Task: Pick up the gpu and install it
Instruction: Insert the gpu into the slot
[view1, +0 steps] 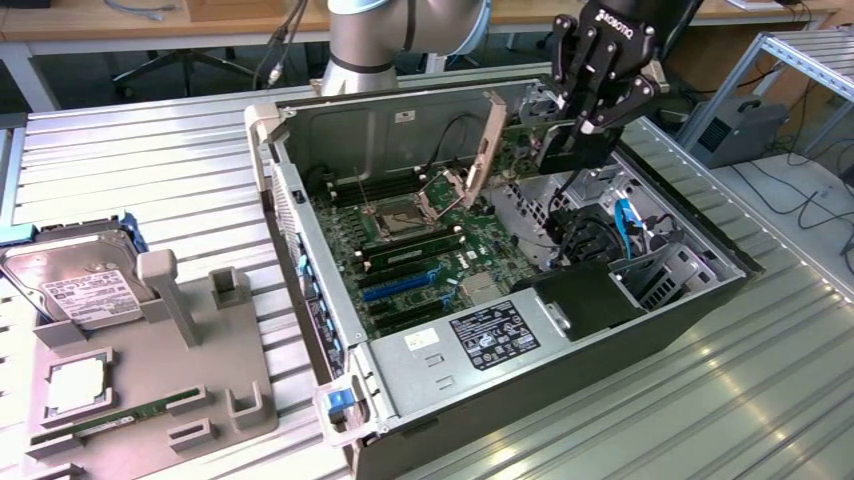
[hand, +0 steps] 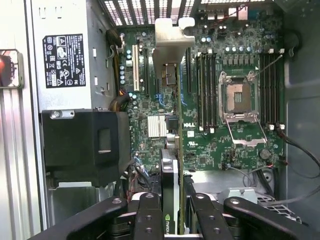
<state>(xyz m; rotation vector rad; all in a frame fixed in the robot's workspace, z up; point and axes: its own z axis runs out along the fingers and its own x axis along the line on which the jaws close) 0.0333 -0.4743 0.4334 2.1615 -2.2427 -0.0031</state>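
In the exterior view, the pincer (view1: 582, 150) was clamped on the gpu (view1: 518, 150), a thin dark board with a long pale metal end bracket (view1: 493, 130). The card stood on edge, lifted above the far side of the open computer case (view1: 287, 200), apart from the motherboard (view1: 427, 250) below. Inside the case lay the empty CPU socket (view1: 398, 218), a labelled power supply (view1: 467, 340) and a blue cable (view1: 623, 225) just beside the drive bays. The case rested on a ribbed metal counter (view1: 667, 420). Toward the exterior view's left, a grey holder (view1: 200, 360) carried a hard drive (view1: 74, 285), a CPU chip (view1: 78, 385) and a green RAM stick (view1: 114, 420), well apart from the case. In the wrist view, the pincer (hand: 172, 212) gripped the gpu (hand: 171, 175) edge-on, its black fingers (hand: 148, 215) pressing either face, and the bracket (hand: 169, 42) pointed toward the case's vented wall. Beneath the card spread the motherboard (hand: 210, 145) with the CPU socket (hand: 241, 97), a small silver heatsink (hand: 156, 126) and a white slot (hand: 135, 70). To one side sat the power supply (hand: 62, 60) and a black shroud (hand: 82, 150).
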